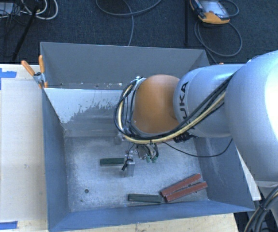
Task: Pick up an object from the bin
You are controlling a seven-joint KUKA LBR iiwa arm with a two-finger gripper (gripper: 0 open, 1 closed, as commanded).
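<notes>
My gripper (127,165) reaches down below the orange cover to the middle of the bin floor. Its tip sits at the right end of a dark flat bar (111,162) that lies crosswise there. Whether the bar is between the fingers I cannot tell. Nearer the front wall lies a second dark bar (144,197). Two reddish-brown sticks (184,187) lie side by side at the front right, touching that bar's right end.
The arm and its cover hang over the back right of the bin, with cables looping round the wrist. A small dark speck (86,192) lies on the floor at the front left.
</notes>
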